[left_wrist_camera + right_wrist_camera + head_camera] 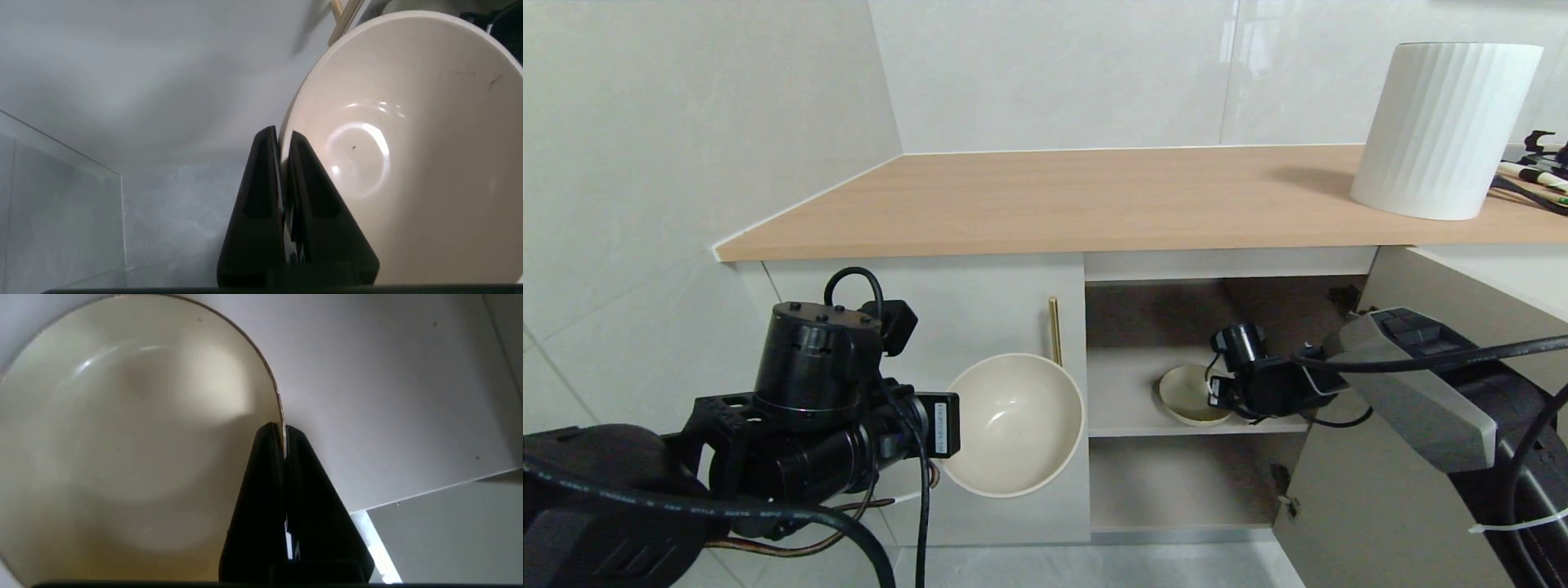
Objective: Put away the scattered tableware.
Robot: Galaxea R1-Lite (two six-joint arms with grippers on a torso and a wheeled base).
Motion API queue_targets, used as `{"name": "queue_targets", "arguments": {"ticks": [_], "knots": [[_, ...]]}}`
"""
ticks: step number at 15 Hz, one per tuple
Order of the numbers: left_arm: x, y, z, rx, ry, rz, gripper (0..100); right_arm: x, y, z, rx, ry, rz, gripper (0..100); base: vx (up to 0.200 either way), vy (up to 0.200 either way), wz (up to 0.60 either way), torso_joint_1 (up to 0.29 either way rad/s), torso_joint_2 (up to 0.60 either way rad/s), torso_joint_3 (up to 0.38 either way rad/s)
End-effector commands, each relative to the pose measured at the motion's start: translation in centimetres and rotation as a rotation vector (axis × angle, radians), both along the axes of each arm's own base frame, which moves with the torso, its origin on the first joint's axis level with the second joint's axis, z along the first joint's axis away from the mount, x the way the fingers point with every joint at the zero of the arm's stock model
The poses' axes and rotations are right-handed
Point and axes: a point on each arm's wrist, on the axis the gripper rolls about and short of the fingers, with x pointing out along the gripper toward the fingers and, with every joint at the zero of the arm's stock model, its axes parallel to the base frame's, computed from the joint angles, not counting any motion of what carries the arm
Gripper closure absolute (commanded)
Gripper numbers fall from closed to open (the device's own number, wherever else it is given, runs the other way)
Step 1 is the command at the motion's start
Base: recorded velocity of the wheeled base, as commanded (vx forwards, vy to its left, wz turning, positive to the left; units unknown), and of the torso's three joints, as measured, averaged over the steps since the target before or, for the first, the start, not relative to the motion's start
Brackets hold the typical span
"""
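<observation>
A cream bowl [1013,425] hangs on its side in front of the closed left cabinet door, pinched at its rim by my left gripper [941,425]. In the left wrist view the bowl [409,155] shows its glossy inside, and the left gripper [280,147] is shut on its rim. A cream plate [1188,394] lies on the shelf inside the open cabinet, with my right gripper [1217,392] shut on its edge. The right wrist view shows the plate [131,441] with the right gripper [283,437] clamped on its rim.
The wooden countertop [1094,200] carries a white ribbed container [1445,131] at the right. A gold handle [1054,331] runs down the closed left door. The cabinet shelf [1127,404] has free room left of the plate. The open right door [1372,498] stands near my right arm.
</observation>
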Motion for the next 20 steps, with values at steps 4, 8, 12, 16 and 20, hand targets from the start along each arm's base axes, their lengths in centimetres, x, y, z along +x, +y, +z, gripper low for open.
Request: {"name": "queue_targets", "arguments": {"ticks": [4, 8, 12, 16, 20], "knots": [[0.11, -0.07, -0.13, 0.001, 0.002, 0.000, 100, 0.29, 0.27, 0.14, 0.004, -0.014, 0.004, 100, 0.000, 0.000, 0.00, 0.000, 0.00, 0.000], [0.09, -0.05, -0.09, 0.001, 0.000, 0.002, 100, 0.77, 0.55, -0.08, 0.000, -0.027, 0.001, 100, 0.000, 0.000, 0.00, 0.000, 0.00, 0.000], [0.09, -0.05, -0.01, -0.001, -0.002, 0.002, 100, 0.97, 0.68, 0.17, -0.003, -0.025, 0.001, 100, 0.000, 0.000, 0.00, 0.000, 0.00, 0.000], [0.11, -0.06, -0.05, 0.000, -0.001, 0.002, 100, 0.91, 0.74, 0.05, -0.006, -0.020, 0.002, 100, 0.000, 0.000, 0.00, 0.000, 0.00, 0.000], [0.11, -0.06, -0.05, 0.000, -0.001, 0.002, 100, 0.89, 0.82, 0.20, -0.004, -0.023, 0.003, 0, 0.000, 0.000, 0.00, 0.000, 0.00, 0.000]]}}
